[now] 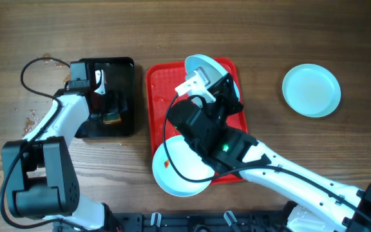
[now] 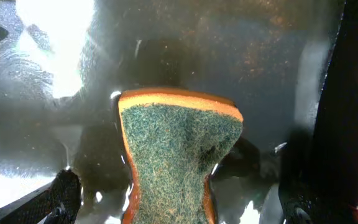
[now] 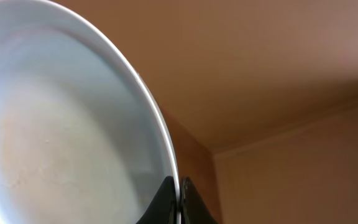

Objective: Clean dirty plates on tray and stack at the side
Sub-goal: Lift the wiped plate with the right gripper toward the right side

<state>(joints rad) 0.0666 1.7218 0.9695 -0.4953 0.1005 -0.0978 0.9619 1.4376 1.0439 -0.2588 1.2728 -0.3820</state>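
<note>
My right gripper (image 1: 206,90) is shut on the rim of a pale blue plate (image 1: 201,64) and holds it tilted up over the far end of the red tray (image 1: 161,84). In the right wrist view the jaws (image 3: 179,186) pinch that plate's (image 3: 73,137) edge. A second plate (image 1: 185,179) with a small orange stain lies at the tray's near end, overhanging the rim. A third plate (image 1: 311,90) lies on the table at the right. My left gripper (image 1: 106,104) is open in the black tray, its fingers (image 2: 179,208) on either side of a green-and-orange sponge (image 2: 176,149) without touching it.
The black tray (image 1: 124,71) stands left of the red tray, and its wet floor (image 2: 229,62) reflects light. The sponge (image 1: 113,117) lies in it. A black cable (image 1: 37,64) loops over the table at the far left. My right arm crosses the red tray's right side.
</note>
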